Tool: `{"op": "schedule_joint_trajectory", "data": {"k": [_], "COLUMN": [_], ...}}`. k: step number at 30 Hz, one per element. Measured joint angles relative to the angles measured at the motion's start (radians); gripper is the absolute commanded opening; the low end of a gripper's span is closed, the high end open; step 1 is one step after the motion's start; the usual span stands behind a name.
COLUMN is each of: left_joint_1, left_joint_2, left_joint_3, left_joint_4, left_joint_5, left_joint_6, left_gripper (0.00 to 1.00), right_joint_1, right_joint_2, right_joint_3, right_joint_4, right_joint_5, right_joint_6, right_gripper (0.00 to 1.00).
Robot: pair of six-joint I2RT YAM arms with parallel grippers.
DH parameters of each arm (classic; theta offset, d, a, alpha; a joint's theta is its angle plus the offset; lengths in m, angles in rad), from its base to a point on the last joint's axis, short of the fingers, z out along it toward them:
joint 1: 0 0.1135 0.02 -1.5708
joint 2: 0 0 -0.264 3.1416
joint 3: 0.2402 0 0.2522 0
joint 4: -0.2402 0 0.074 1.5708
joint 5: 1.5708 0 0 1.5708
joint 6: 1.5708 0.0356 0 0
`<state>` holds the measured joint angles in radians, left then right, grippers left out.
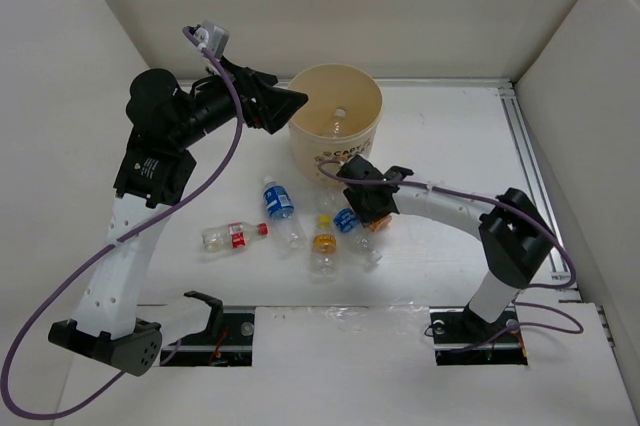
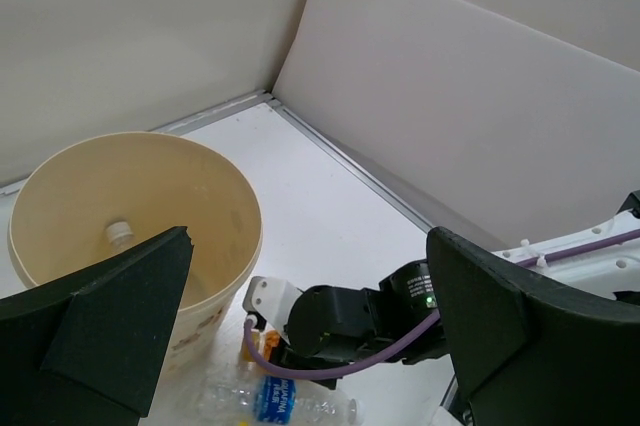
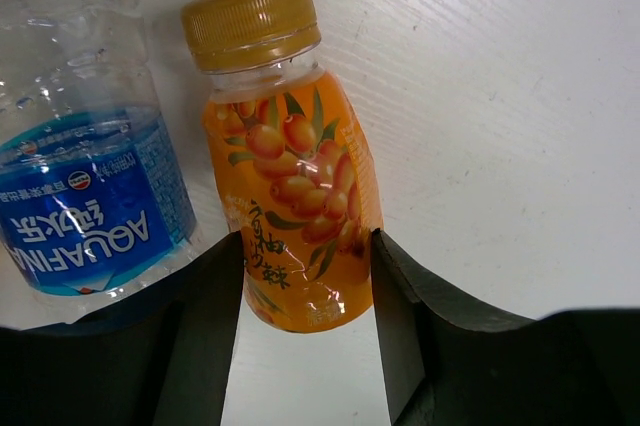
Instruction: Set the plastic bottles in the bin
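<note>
The tan bin (image 1: 303, 138) stands at the back middle; a bottle with a white cap (image 2: 118, 233) lies inside it. My left gripper (image 1: 296, 104) is open and empty, held high by the bin's left rim (image 2: 235, 208). My right gripper (image 3: 306, 238) is down on the table in front of the bin (image 1: 372, 216), its fingers pressed on both sides of an orange-filled bottle (image 3: 295, 186) with a yellow cap. A blue-labelled bottle (image 3: 90, 201) lies right beside it.
A red-labelled bottle (image 1: 232, 235), a blue-labelled bottle (image 1: 280, 206) and a yellow-capped bottle (image 1: 324, 246) lie left of my right gripper. White walls enclose the table on the left, back and right. A metal rail (image 1: 530, 161) runs along the right edge.
</note>
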<state>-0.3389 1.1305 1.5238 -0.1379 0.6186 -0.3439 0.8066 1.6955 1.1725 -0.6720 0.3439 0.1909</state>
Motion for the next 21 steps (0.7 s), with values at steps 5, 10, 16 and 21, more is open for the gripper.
{"op": "schedule_joint_trajectory", "data": {"k": [5, 10, 16, 21], "left_joint_1": [0.0, 0.0, 0.0, 0.0], "left_joint_2": [0.0, 0.008, 0.026, 0.031], "left_joint_3": [-0.003, -0.017, -0.028, -0.04], "left_joint_4": [-0.001, 0.0, 0.007, 0.014], "left_joint_5": [-0.008, -0.011, -0.011, -0.011], "left_joint_6": [0.0, -0.004, -0.011, -0.016], "left_gripper": [1.0, 1.0, 1.0, 1.0], "right_joint_1": [0.009, 0.009, 0.005, -0.009], "right_joint_2": [-0.02, -0.176, -0.312, -0.342], "right_joint_3": [0.0, -0.001, 0.022, 0.031], "right_joint_4": [-0.063, -0.116, -0.148, -0.145], "right_joint_5": [0.057, 0.087, 0.103, 0.079], "right_joint_6": [0.066, 0.116, 0.131, 0.118], "right_gripper": [0.0, 0.0, 0.0, 0.0]}}
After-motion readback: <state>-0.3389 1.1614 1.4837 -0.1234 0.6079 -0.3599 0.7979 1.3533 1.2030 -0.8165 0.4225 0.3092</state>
